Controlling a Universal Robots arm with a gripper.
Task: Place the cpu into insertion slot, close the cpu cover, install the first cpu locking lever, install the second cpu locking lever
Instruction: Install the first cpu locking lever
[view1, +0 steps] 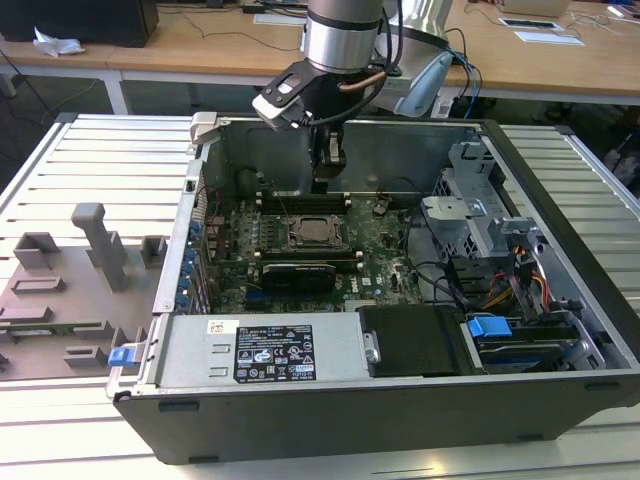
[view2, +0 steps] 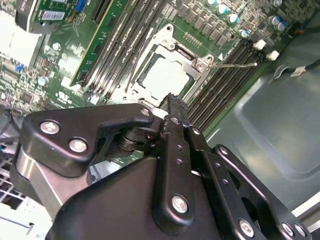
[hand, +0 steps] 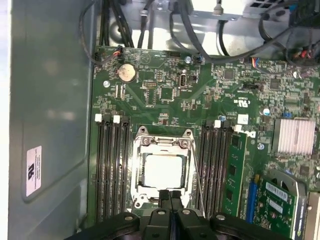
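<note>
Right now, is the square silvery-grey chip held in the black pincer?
No, the square silvery-grey chip lies in the dark metal-rimmed socket, outside the black pincer.

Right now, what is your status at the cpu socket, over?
Gripper shut, over the edge of the cpu cover. Cpu seated, cover down on it. One locking lever beside cover, latching unclear.

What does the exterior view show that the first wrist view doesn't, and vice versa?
Exterior view: the whole open case, the arm, a grey fixture tray. First wrist view: a coin battery, a finned heatsink. Both: the gripper, shut, close to the cpu, which sits framed by the flat cpu cover.
</note>
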